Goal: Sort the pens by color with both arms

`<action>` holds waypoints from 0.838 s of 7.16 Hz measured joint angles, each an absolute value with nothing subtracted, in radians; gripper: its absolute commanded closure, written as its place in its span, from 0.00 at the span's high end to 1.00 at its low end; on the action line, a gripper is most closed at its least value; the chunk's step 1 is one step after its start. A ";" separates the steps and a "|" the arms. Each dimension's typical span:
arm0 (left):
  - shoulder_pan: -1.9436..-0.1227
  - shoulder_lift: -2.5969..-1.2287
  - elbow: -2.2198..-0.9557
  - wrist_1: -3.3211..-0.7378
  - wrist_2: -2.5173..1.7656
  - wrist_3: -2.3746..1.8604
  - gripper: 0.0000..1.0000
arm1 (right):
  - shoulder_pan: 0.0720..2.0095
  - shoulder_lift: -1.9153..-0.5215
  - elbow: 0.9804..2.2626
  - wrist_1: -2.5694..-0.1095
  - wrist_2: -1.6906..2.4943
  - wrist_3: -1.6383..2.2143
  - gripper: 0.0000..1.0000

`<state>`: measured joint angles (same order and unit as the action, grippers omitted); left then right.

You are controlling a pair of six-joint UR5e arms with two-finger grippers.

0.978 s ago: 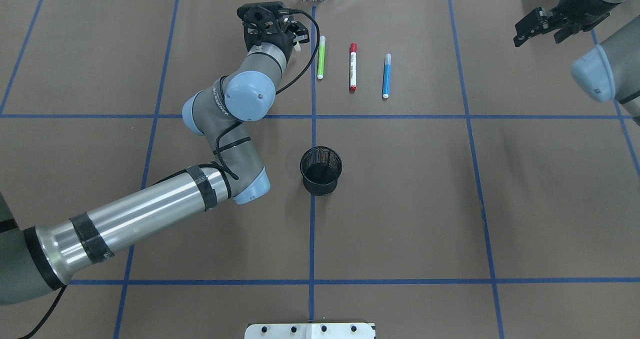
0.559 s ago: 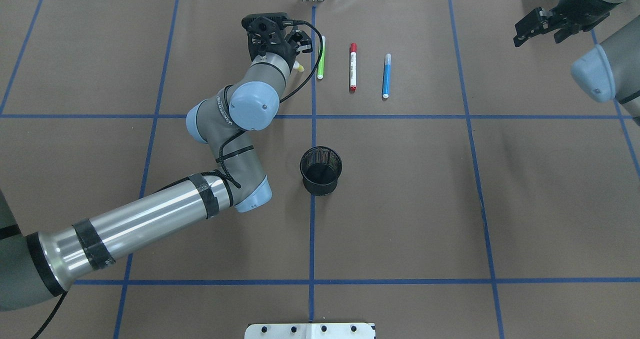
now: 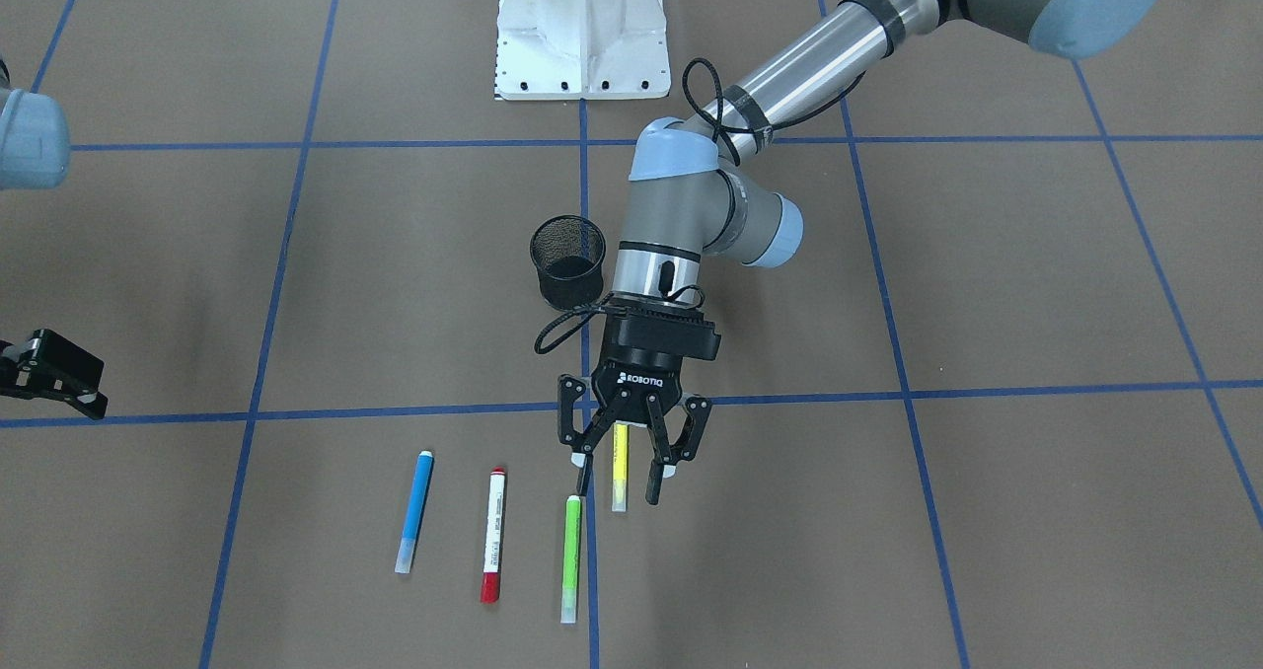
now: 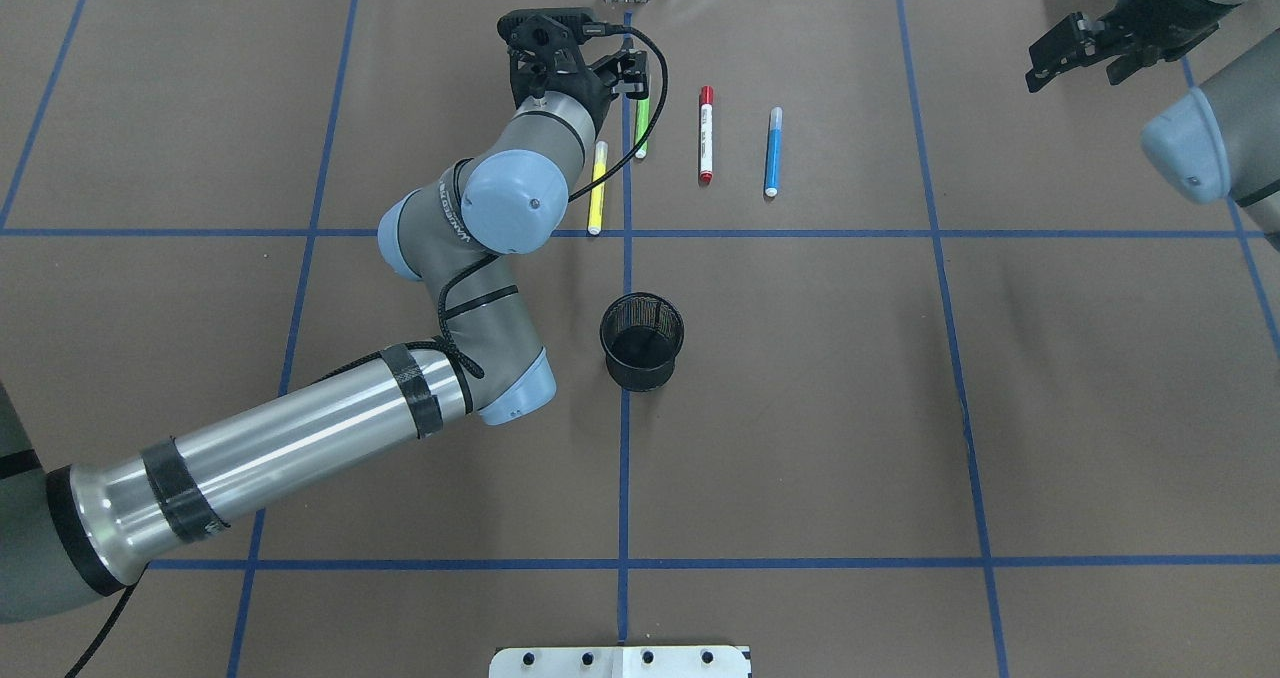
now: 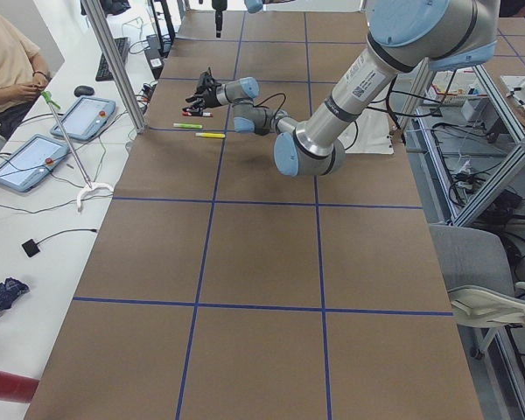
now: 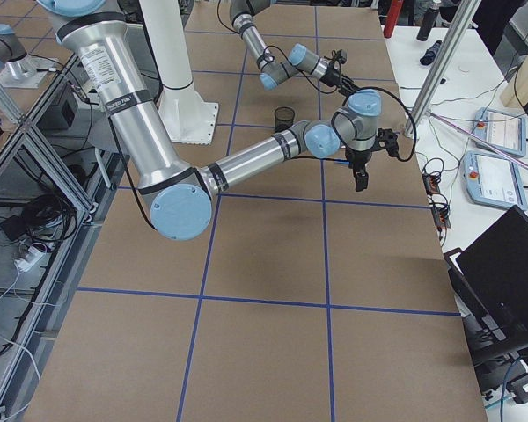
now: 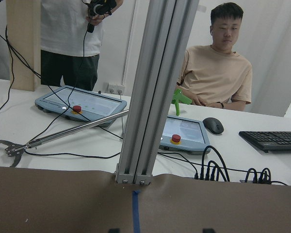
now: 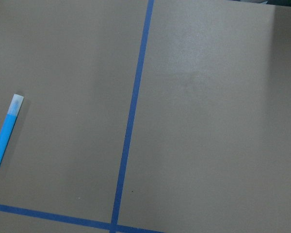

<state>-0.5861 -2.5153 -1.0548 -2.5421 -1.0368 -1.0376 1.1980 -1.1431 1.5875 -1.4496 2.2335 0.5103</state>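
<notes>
The left pincer (image 3: 618, 491) hangs well above the bench (image 4: 900, 408) on the side of the black mesh cup (image 4: 641, 341) away from the robot's base. Its jaws are spread wide and hold nothing. The yellow pen (image 4: 597, 188) lies flat on the bench, showing between the pincer's fingers in the front-facing view, and is the pen nearest the cup. Farther from the cup, in a row running toward the robot's right, lie the green pen (image 4: 641, 130), the white pen with red ends (image 4: 706, 134) and the blue pen (image 4: 773, 153), all apart from one another. The right pincer (image 4: 1080, 58) hangs well away from the cup by the bench's far right corner, its jaws apart and empty.
</notes>
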 measured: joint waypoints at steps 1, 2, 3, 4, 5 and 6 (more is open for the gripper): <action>-0.591 -2.510 -1.131 -2.423 -1.068 -0.996 0.99 | 1.198 -1.144 1.588 -1.450 2.234 0.508 1.00; -0.601 -2.494 -1.223 -2.265 -1.126 -0.976 1.00 | 1.198 -1.145 1.588 -1.450 2.236 0.502 1.00; -0.624 -2.464 -1.326 -2.106 -1.218 -0.952 1.00 | 1.200 -1.147 1.587 -1.450 2.239 0.498 1.00; -0.660 -2.420 -1.440 -1.952 -1.329 -0.902 1.00 | 1.202 -1.153 1.592 -1.450 2.242 0.491 1.00; -0.697 -2.373 -1.560 -1.808 -1.426 -0.840 1.00 | 1.205 -1.166 1.606 -1.450 2.245 0.480 1.00; -0.739 -2.334 -1.678 -1.671 -1.513 -0.768 1.00 | 1.213 -1.190 1.626 -1.450 2.248 0.468 1.00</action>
